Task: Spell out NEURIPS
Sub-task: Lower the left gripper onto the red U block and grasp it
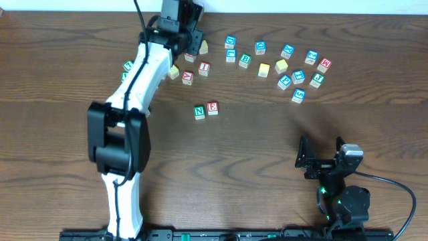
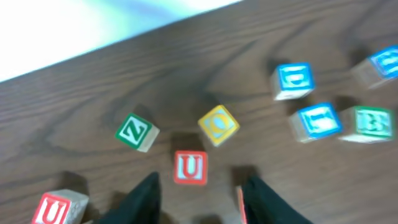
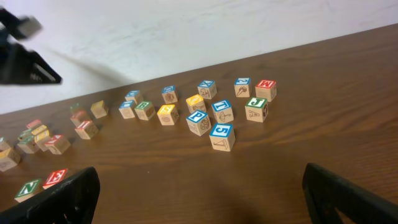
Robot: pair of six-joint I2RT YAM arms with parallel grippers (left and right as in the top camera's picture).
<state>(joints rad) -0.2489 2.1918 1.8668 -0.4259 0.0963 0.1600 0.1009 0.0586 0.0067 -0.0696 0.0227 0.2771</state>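
Brown table, green N cube beside red E cube

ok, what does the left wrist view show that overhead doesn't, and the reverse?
Left wrist only: the left gripper open, with a red U cube just ahead between its fingers; overhead the arm hides that.
Overhead only: the N cube and E cube side by side mid-table, and the right gripper open, away from the cubes.
Both: the brown table and loose scattered cubes.
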